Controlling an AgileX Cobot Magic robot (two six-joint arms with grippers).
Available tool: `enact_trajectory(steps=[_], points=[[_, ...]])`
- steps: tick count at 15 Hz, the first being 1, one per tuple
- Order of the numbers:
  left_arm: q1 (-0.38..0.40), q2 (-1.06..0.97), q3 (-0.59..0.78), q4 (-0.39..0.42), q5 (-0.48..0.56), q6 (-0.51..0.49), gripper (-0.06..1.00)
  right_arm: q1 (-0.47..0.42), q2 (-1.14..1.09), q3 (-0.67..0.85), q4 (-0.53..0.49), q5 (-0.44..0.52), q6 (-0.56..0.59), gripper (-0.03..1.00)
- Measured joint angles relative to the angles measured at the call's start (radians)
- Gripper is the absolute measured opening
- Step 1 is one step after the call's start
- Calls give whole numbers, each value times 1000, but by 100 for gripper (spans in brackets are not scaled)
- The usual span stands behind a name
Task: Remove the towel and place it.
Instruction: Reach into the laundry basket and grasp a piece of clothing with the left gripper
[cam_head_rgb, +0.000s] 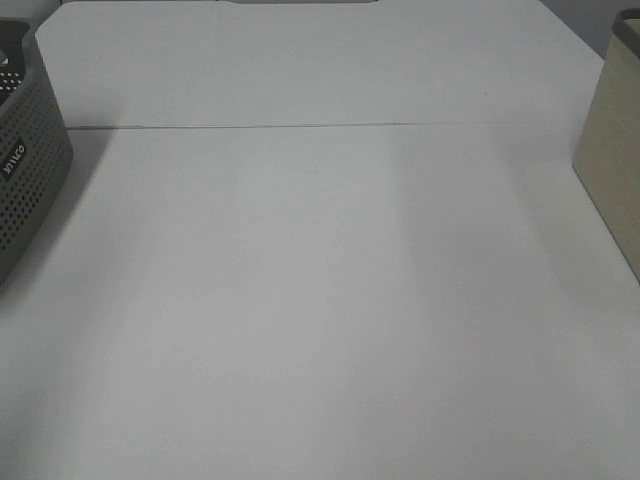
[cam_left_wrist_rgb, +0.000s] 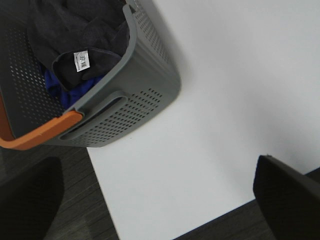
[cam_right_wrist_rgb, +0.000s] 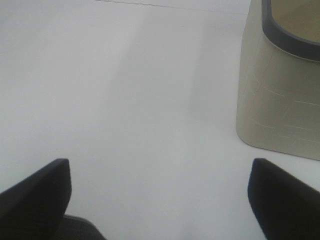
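Because the dark towel (cam_left_wrist_rgb: 75, 25) lies bunched inside the grey perforated basket (cam_left_wrist_rgb: 140, 100), on top of a blue cloth (cam_left_wrist_rgb: 75, 90), lifting it could drag that cloth out too. It could also catch the rim and tip the basket, which stands at the edge of the white table (cam_head_rgb: 320, 300). The left gripper (cam_left_wrist_rgb: 160, 200) hangs outside the basket, apart from the towel, its fingers spread wide and empty. The right gripper (cam_right_wrist_rgb: 160, 195), also spread and empty, is near a beige bin (cam_right_wrist_rgb: 280, 100) across the table.
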Motion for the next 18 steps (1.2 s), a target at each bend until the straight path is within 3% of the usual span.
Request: enact_trajectory(steps=[2, 5, 10, 15, 18], points=[[0, 202, -108, 93, 1, 80, 97, 0, 0, 0, 0, 0, 0, 91], [0, 413, -260, 163, 1, 165, 97, 0, 0, 0, 0, 0, 0, 91], [2, 772, -475, 325, -19, 235, 97, 0, 0, 0, 0, 0, 0, 91], [132, 1163, -675, 318, -82, 304, 97, 0, 0, 0, 0, 0, 0, 91], [150, 1288, -707, 315, -125, 315, 97, 0, 0, 0, 0, 0, 0, 91]])
